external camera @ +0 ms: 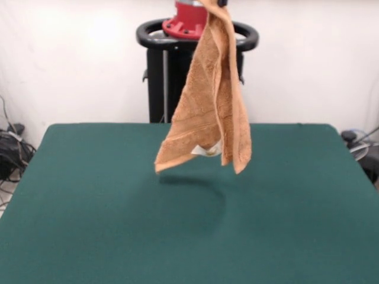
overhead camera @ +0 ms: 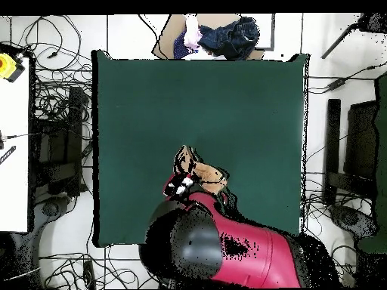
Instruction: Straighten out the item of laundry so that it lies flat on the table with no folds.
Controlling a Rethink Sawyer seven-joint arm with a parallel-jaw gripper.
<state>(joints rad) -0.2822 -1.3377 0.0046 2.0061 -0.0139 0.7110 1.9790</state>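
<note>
fingers: hidden | towel (external camera: pixel 210 100) hangs above table (external camera: pixel 89 225) | white label (external camera: pixel 207 150) unreadable

— What stands behind the desk?
— A plain white wall (external camera: pixel 308 59), evenly lit.
— And the floor?
— Pale, strewn with black cables (overhead camera: pixel 53 106) on both sides in the overhead view. Dark boxes of equipment (overhead camera: pixel 351 143) sit beside one long edge, and a white surface (overhead camera: pixel 13 151) lies past the other.
— Anyone about?
— No one, just a heap of clothes at the top edge of the overhead view.
</note>
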